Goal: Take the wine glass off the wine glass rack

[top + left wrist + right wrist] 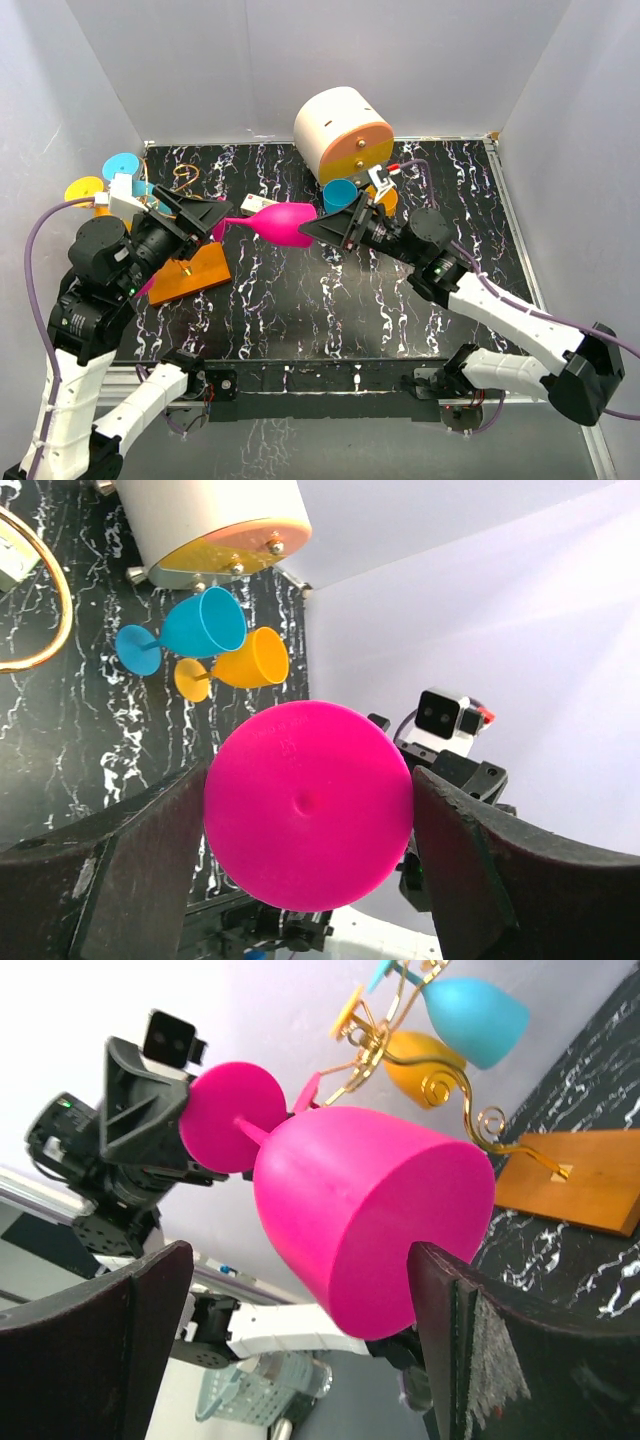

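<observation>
Wine glass (283,222), seemingly light, stiff, slick pink plastic, hangs level over the table (330,310) beside the rack (190,275), foot pinched by the left gripper (220,217), while the right gripper (316,231) spreads its 2 fingers loosely around the bowl, the likeliest hold.

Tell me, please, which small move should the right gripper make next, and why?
Probably close the right gripper on the bowl of the pink wine glass. The bowl lies between its open fingers with a gap on one side, while the left gripper clamps the foot, holding the glass level.
</observation>
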Action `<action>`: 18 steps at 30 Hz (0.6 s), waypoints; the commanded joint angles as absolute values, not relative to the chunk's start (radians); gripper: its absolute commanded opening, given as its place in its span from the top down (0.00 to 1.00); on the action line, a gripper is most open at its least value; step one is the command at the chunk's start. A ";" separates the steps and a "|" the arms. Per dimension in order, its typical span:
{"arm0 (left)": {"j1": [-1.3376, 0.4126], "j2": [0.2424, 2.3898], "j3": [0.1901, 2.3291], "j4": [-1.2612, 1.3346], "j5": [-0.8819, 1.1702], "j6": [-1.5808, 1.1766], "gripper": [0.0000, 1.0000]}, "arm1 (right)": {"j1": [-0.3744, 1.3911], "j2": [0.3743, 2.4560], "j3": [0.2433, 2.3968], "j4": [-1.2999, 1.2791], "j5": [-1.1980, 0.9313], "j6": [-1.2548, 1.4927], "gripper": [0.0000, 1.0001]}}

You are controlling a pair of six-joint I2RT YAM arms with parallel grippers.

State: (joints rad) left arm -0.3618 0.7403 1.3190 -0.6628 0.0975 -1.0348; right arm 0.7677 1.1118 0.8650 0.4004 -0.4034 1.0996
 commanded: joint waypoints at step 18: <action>-0.364 0.596 1.104 -0.420 0.193 -1.281 0.49 | 0.770 1.046 0.744 0.870 -0.378 1.470 0.85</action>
State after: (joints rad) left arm -0.3622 0.6132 1.0988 -0.4355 0.1650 -1.2694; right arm 0.7677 1.0687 0.7544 0.7403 -0.3637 1.3693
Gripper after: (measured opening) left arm 0.741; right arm 0.211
